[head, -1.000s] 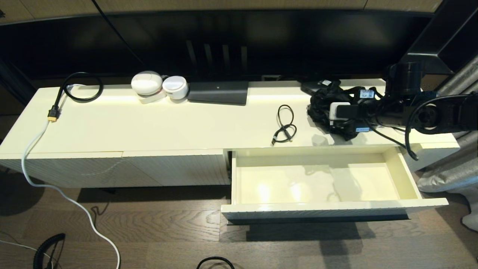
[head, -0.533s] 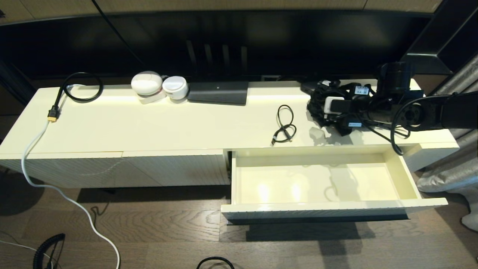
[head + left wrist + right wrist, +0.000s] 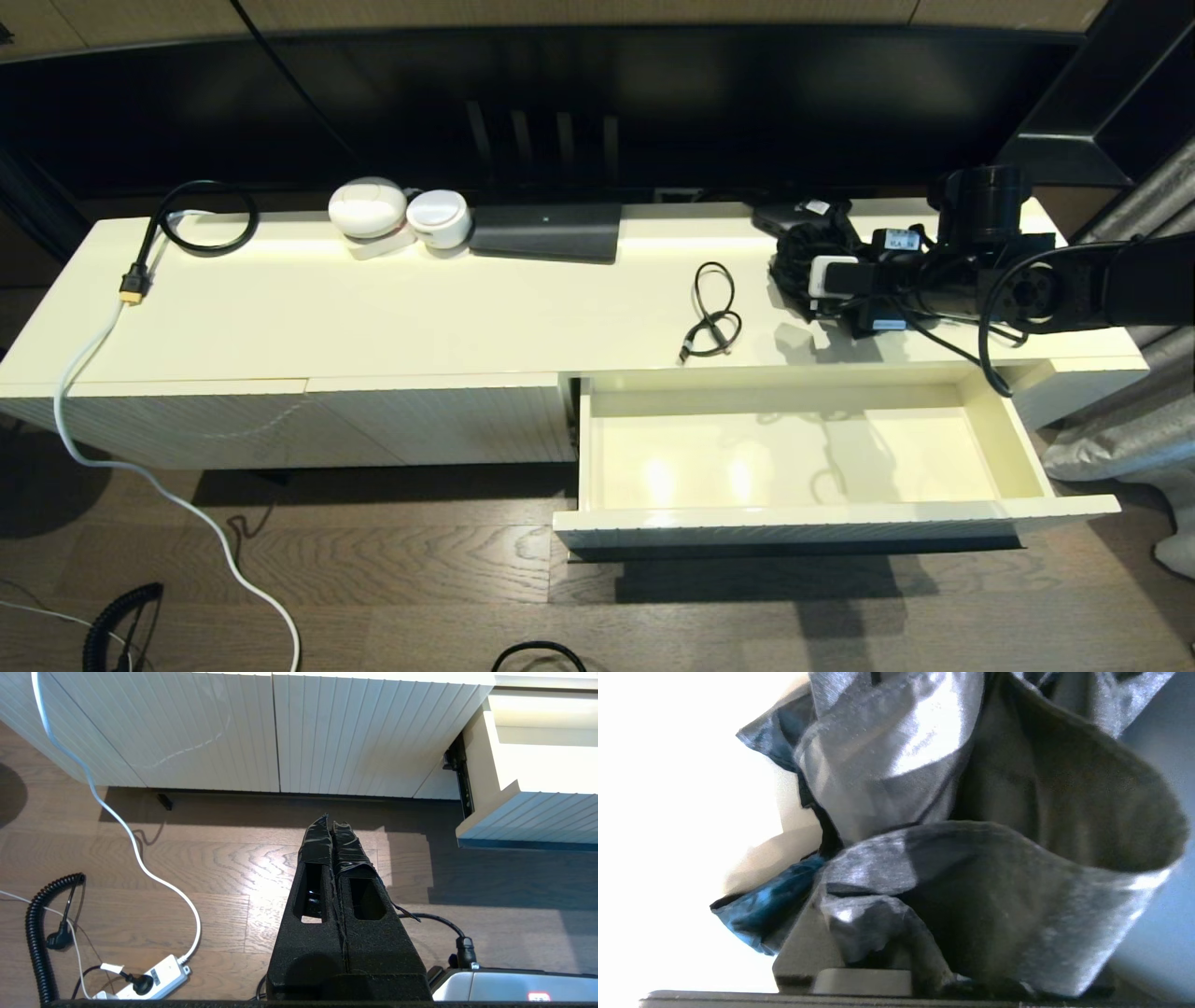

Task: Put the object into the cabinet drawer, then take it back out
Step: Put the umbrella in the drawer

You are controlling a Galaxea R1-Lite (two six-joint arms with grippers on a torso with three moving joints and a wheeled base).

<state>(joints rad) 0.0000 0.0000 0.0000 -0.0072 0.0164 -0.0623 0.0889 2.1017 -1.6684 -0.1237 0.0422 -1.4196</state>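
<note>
The object is a crumpled dark cloth bundle (image 3: 790, 259) on the right end of the cabinet top. My right gripper (image 3: 805, 282) reaches into it from the right. In the right wrist view the grey-black cloth (image 3: 994, 905) fills the frame and bunches over the gripper (image 3: 896, 938). One finger (image 3: 798, 952) shows and the other is buried, so the jaws look shut on the fabric. The cabinet drawer (image 3: 822, 519) is pulled out below, its cream inside bare. My left gripper (image 3: 332, 823) hangs shut over the wooden floor, left of the drawer (image 3: 528, 812).
A looped black cable (image 3: 714, 315) lies on the cabinet top just left of the bundle. Two white round devices (image 3: 369, 207) and a flat black box (image 3: 546, 231) sit at the back. A white cord (image 3: 140, 467) trails to the floor, near a power strip (image 3: 154, 977).
My right arm has shifted a little left and downward, pushing the gripper deeper into the cloth bundle, which has bunched up slightly. The drawer and left arm are unchanged.
</note>
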